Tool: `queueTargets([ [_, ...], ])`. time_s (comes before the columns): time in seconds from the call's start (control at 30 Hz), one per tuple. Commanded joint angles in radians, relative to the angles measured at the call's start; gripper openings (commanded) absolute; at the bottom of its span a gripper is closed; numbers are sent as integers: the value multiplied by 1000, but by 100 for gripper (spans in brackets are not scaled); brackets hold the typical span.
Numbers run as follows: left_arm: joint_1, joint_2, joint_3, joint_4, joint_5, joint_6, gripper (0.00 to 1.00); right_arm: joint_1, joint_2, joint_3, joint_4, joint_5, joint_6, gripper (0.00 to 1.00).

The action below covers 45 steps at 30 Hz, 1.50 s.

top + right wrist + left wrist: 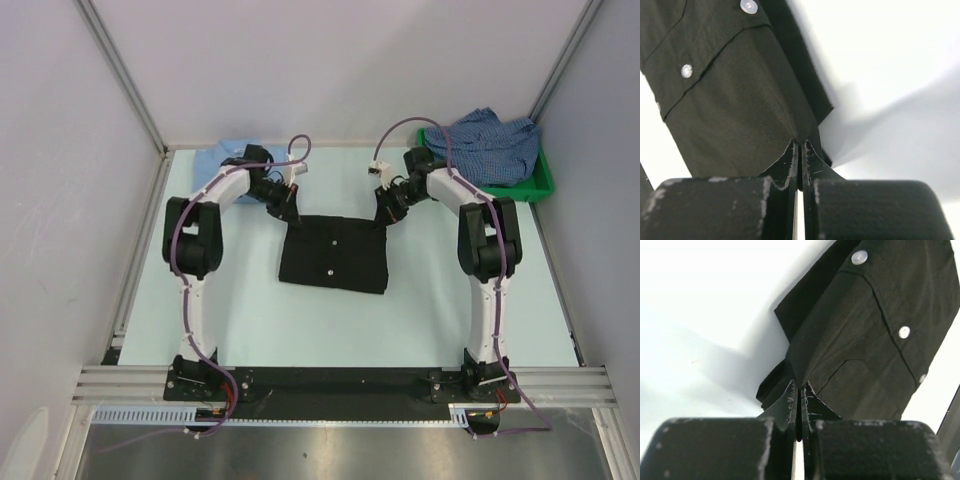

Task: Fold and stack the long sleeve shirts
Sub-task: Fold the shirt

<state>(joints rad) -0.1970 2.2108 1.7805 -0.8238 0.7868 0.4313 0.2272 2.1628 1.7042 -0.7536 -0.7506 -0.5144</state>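
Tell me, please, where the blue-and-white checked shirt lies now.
In the top view, the checked shirt lies bunched in the green bin, at the far right corner of the table.

No legible text (any view)

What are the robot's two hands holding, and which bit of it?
Both pinch the black shirt: the left gripper is shut on its far left corner, the right gripper on its far right corner.
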Motion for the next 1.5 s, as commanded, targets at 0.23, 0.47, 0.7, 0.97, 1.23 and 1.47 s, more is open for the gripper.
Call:
queueTargets([
  [0.23, 13, 56, 80, 52, -93, -63, 4, -39, 69, 69, 99, 48, 73, 0],
  [0.47, 13, 84, 77, 61, -124, -77, 15, -46, 129, 91, 140, 71, 80, 8],
  [0.7, 91, -106, -36, 164, -2, -152, 60, -94, 36, 92, 113, 47, 162, 63],
  [0.97, -3, -635, -346, 247, -176, 84, 99, -91, -348, -95, 108, -108, 344, 100],
  [1.23, -93, -807, -540, 271, 192, -72, 99, 158, -549, -443, 362, -202, 558, 100],
  [1.47, -183, -671, -826, 622, 425, -503, 99, 244, -476, -713, 829, -280, 881, 100],
])
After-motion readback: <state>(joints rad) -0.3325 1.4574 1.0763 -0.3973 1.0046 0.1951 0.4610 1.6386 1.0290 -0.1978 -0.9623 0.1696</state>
